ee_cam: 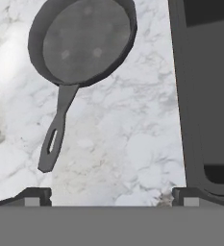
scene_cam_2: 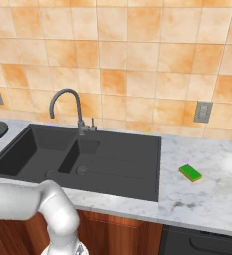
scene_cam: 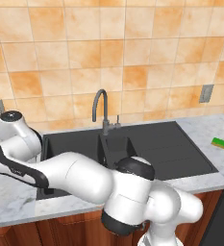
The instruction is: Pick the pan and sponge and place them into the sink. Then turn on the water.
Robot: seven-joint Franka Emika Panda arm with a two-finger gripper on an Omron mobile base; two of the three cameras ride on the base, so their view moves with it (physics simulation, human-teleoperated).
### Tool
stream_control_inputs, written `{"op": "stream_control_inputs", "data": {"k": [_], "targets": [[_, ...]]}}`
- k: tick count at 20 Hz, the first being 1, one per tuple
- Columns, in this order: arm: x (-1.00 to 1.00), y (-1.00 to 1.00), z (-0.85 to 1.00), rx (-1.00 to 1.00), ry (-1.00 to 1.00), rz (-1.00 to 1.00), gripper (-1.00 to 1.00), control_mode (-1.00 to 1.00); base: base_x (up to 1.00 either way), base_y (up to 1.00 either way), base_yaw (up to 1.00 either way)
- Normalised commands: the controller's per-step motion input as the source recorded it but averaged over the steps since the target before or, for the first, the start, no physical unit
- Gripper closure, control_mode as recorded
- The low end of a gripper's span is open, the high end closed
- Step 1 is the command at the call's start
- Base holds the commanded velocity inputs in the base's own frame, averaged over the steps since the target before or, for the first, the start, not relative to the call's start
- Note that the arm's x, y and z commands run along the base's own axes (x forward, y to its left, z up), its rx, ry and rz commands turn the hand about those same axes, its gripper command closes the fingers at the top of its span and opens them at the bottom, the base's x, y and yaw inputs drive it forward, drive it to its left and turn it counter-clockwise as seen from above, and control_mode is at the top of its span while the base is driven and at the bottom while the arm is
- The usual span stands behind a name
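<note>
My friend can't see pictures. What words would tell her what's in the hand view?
A dark grey pan lies on a white marble counter, its handle pointing toward the camera. The black sink runs along the right edge, and the open gripper hangs above the counter with its fingertips at the bottom, holding nothing.

I counted one pan (ee_cam: 82, 41) on the marble counter (ee_cam: 128, 139), one sponge (scene_cam_2: 190, 173) and one faucet (scene_cam_2: 67, 110). One sink (scene_cam_2: 117, 164) carried two basins. Two wall outlets (scene_cam_2: 203, 111) sat on the tiles.
</note>
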Motion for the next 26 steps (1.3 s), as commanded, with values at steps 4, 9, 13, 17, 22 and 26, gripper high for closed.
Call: {"op": "stream_control_inputs", "data": {"k": [4,9,13,17,22,26], "targets": [[0.0,0.16,-0.2,0.0,0.0,0.0,-1.0,-1.0,0.0,0.0,0.0],[0.0,0.13,-0.25,0.0,0.0,0.0,-1.0,-1.0,0.0,0.0,0.0],[0.01,0.12,-0.22,0.0,0.01,0.0,-1.0,-1.0,0.0,0.0,0.0],[0.08,0.1,-0.17,0.0,0.03,0.0,-1.0,-1.0,0.0,0.0,0.0],[0.2,0.04,-0.16,0.0,0.05,0.0,-1.0,-1.0,0.0,0.0,0.0],[0.26,0.02,-0.14,0.0,0.05,0.0,-1.0,-1.0,0.0,0.0,0.0]]}}
